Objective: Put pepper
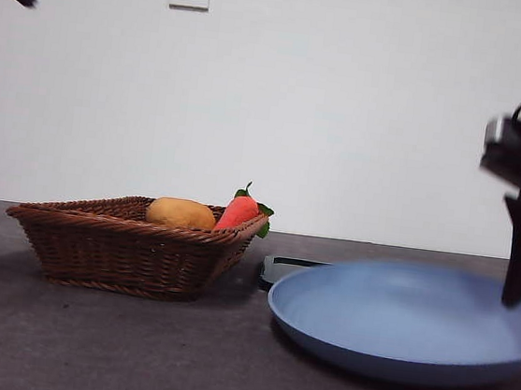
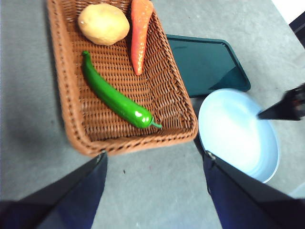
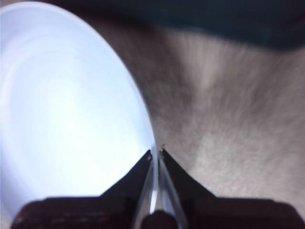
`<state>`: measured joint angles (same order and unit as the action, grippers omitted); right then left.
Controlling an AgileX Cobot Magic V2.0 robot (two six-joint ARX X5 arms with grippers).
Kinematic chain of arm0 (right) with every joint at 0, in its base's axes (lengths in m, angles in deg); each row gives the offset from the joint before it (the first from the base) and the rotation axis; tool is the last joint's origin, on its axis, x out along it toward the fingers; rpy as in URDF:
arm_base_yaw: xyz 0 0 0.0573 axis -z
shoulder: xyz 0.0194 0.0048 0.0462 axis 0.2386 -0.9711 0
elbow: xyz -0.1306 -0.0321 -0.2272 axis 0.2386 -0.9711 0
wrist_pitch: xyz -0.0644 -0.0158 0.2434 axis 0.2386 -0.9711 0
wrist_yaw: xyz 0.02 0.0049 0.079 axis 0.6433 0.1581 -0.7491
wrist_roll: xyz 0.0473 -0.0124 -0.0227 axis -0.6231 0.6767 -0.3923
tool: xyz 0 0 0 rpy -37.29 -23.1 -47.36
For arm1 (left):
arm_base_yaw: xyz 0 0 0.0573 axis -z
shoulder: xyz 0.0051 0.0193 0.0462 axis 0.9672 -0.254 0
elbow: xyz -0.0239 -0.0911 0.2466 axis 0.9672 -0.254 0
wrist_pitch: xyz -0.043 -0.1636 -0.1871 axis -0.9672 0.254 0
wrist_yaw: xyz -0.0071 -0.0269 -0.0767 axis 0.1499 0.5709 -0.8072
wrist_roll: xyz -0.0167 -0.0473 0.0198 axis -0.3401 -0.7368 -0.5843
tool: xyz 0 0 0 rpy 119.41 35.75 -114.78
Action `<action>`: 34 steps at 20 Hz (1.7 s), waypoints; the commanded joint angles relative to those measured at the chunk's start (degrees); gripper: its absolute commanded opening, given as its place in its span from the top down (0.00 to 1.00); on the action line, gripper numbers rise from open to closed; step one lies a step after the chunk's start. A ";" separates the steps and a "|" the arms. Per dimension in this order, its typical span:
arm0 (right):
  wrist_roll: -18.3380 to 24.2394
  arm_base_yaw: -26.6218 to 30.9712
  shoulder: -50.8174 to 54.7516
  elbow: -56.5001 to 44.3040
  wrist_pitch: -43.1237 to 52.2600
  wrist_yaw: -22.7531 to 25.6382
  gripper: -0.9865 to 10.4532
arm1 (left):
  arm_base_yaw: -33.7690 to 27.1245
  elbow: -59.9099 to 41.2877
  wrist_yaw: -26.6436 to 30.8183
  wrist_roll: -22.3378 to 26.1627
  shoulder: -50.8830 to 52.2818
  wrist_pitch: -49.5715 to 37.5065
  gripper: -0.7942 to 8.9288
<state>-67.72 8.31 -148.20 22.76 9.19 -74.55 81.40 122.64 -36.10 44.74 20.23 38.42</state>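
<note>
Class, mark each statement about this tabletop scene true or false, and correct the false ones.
1. The pepper lies in the wicker basket. True.
2. The right end effector grips the blue plate's rim. True.
3. The carrot is on the plate. False: it is in the basket.
4. The left end effector holds the pepper. False: it is open, above the basket.
5. The potato sits beside the carrot. True.

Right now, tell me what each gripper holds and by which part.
The right gripper is shut on the blue plate, pinching its rim. The left gripper is open above the basket, holding nothing.
</note>
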 commanded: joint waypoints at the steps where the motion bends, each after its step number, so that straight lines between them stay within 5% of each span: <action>1: -1.66 0.57 4.61 0.83 0.39 -0.20 0.91 | 4.22 1.11 4.22 -5.14 -3.80 -3.69 0.56; 8: -2.67 2.51 23.82 0.85 -1.33 0.04 0.91 | 13.75 8.09 15.87 -11.37 -23.02 -8.09 0.56; 18: -3.28 2.49 33.09 0.85 -1.36 -0.20 0.91 | 16.44 34.69 24.22 -11.56 -51.78 7.50 0.56; 31: -3.06 2.36 33.07 0.85 -1.25 -2.86 0.91 | 17.81 36.33 26.47 -14.60 -62.40 3.43 0.56; 34: -3.04 2.36 32.98 0.83 -1.22 -2.84 0.91 | 18.29 36.33 26.47 -14.53 -62.51 2.91 0.69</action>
<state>-70.22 10.82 -114.80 22.76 7.18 -76.87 99.19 157.83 -9.80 30.57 -41.05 41.59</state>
